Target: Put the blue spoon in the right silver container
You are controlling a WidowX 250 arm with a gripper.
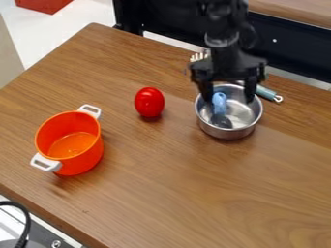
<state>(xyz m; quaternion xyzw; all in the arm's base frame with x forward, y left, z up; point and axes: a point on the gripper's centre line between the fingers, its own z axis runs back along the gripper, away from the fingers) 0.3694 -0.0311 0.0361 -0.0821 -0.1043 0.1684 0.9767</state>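
The black gripper (229,95) hangs from the top edge over the silver container (236,131), its two fingers spread wide at the left and right of the container's mouth. Inside that container lies the blue spoon (219,102), between the spread fingers and nearer the left one. Its light blue handle points toward the back and its darker head rests toward the front wall. Nothing is held in the gripper.
An orange pot (69,143) with white handles stands at the left. A red round object (149,102) sits between pot and silver container. Behind the container lies a utensil with a teal handle (266,92), partly hidden by the arm.
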